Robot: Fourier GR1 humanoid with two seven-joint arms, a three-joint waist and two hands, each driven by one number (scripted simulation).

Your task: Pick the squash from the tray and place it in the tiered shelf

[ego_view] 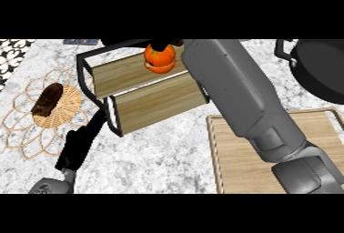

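Observation:
The orange squash (pixel 160 59) is over the upper board of the tiered shelf (pixel 151 93), a black frame holding two wooden boards. My right hand (pixel 159 46) shows only as dark fingers curled onto the squash's top; the rest is hidden behind my grey right forearm, which crosses the view from the lower right. Whether the squash touches the board cannot be told. The wooden tray (pixel 235 154) lies at the lower right, its visible part bare. My left hand (pixel 82 143) rests open at the lower left, beside the shelf's near corner.
A woven round mat (pixel 64 113) with a dark brown oblong item (pixel 47 100) lies left of the shelf. A black pan (pixel 319 68) sits at the upper right. Grey marbled counter stretches between the shelf and the view's lower edge.

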